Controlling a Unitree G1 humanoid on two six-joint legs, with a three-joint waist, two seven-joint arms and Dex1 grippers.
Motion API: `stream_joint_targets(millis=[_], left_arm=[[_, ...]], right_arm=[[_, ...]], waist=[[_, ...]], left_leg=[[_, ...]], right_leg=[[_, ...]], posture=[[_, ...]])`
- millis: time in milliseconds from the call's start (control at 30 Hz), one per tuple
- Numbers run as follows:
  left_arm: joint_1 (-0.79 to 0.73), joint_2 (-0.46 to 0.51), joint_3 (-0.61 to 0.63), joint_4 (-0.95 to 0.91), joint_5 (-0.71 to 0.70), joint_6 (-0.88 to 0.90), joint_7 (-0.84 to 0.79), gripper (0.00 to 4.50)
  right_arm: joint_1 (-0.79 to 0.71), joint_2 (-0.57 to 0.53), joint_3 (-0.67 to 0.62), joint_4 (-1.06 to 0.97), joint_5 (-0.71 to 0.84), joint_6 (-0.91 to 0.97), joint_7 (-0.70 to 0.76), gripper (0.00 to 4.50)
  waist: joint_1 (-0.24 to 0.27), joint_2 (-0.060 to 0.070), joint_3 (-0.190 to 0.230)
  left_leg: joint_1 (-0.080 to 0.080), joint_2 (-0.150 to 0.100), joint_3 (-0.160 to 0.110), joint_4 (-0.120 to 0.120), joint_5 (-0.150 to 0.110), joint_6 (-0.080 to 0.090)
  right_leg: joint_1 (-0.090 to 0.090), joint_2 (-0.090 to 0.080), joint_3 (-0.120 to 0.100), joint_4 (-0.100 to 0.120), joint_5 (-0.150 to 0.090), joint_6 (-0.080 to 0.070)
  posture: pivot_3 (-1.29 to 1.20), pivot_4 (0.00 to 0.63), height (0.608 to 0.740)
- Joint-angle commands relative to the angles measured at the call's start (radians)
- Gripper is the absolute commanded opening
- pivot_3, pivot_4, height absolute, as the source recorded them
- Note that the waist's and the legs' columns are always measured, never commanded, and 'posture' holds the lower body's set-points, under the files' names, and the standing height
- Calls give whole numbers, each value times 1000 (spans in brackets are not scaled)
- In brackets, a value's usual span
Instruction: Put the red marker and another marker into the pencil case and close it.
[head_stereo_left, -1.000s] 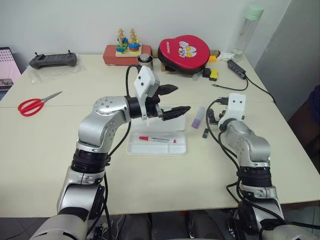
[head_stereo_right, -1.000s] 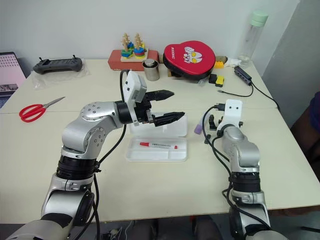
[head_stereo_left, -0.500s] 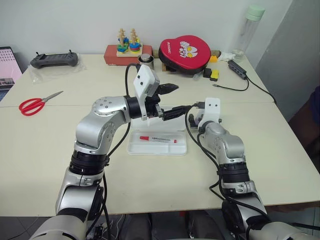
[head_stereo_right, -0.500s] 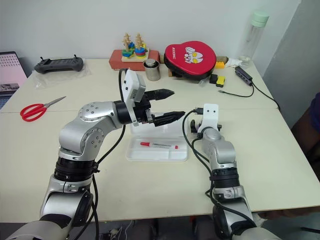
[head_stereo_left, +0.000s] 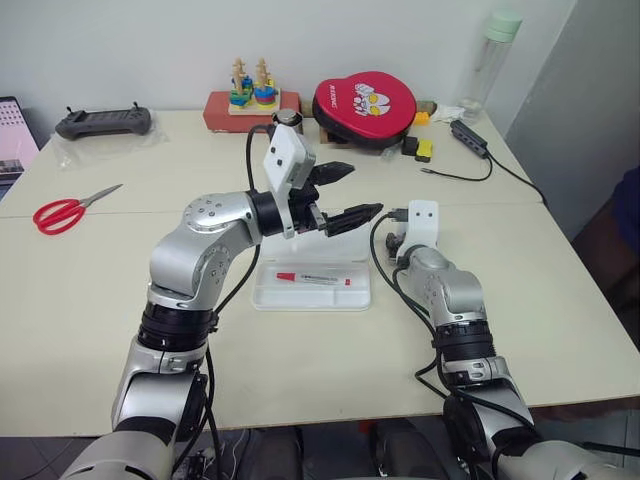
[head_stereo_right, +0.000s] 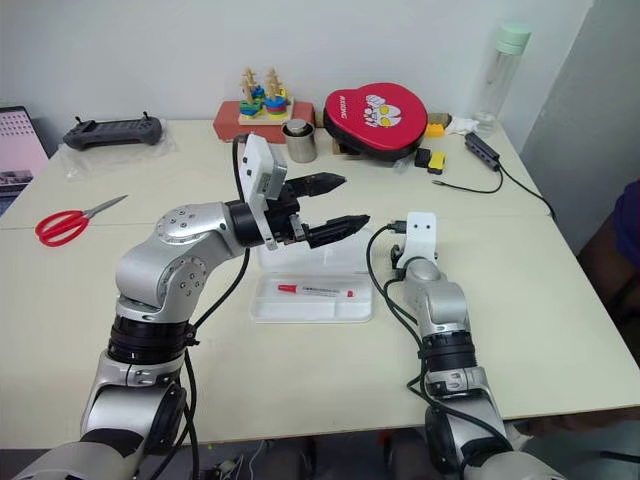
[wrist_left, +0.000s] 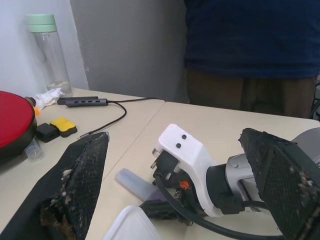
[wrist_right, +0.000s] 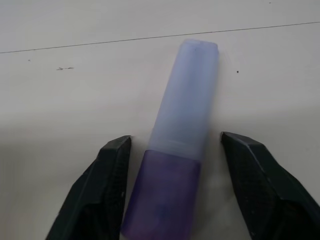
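Slim white red-capped marker (head_stereo_left: 311, 278) already lies in my open flat white plastic case (head_stereo_left: 266, 294). Right tool (wrist_right: 172, 192) straddles the stubby lilac marker (wrist_right: 175, 165) at three o'clock, ungripped; left tool (head_stereo_left: 345, 192) gapes empty.

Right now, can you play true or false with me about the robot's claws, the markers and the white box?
1. The red marker lies in the pencil case. True.
2. The pencil case is shut. False: its lid stands open.
3. The purple marker lies between the right claw fingers. True: the fingers stand either side, not touching it.
4. The left claw holds the red scissors. False: it is open and empty; the scissors lie on the table.
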Motion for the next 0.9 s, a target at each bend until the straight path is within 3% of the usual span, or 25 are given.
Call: stream_joint_targets(millis=[33, 100, 167, 333, 467, 600, 767, 900], left_arm=[[-9, 9, 18, -22, 8, -18, 18, 4500], [-14, 16, 13, -3, 22, -26, 25, 4500], [-21, 20, 9, 23, 45, -44, 33, 4500], [-12, 42, 41, 16, 7, -41, -12, 4500], [19, 166, 132, 14, -58, -43, -126, 4500], [80, 331, 177, 12, -114, -35, -306, 4500], [193, 524, 211, 48, -90, -97, -484, 4500], [342, 630, 262, 44, -74, -148, -568, 4500]], right_arm=[[-10, 13, -30, 8, 9, -14, -12, 1951], [-15, 18, -49, 6, 16, -20, -21, 1382], [-21, 17, -66, -6, 18, -26, -27, 1126], [-84, -18, -156, -94, 104, -28, 26, 1128], [-154, -215, -41, -219, 201, -52, 427, 1128], [-125, -415, 66, -408, 367, -3, 834, 1128], [-124, -558, 201, -496, 444, 71, 1078, 1128], [-128, -546, 428, -500, 363, 93, 1109, 1128]], waist=[[-2, 0, 0], [-3, 0, 0], [-4, 0, 0], [-2, 0, 0], [-6, 3, 2], [-9, 4, 3], [-13, 5, 3], [-9, 4, 3]], left_leg=[[0, 0, 0, 0, 0, 0], [0, 0, 0, 0, 0, 0], [0, 0, 0, 0, 0, 0], [-1, 0, 0, 0, 0, 0], [-2, 0, 1, -1, 0, 0], [0, 1, 0, -5, 0, 0], [1, 1, 0, -9, 0, 1], [1, 2, 0, -9, 0, 1]], right_leg=[[0, 0, 0, 0, 0, 0], [0, 0, 0, 0, 0, 0], [0, 0, 0, 0, 0, 0], [0, 0, 0, 0, 0, 0], [-2, 0, 0, -1, 0, 0], [-2, 0, -1, -2, -1, -2], [-2, 1, -1, -2, -4, -6], [-2, 1, -1, -3, -4, -6]], posture=[[0, 150, 740], [0, 150, 740], [0, 150, 740], [0, 150, 740], [0, 150, 740], [0, 150, 740], [0, 150, 740], [0, 150, 740]])
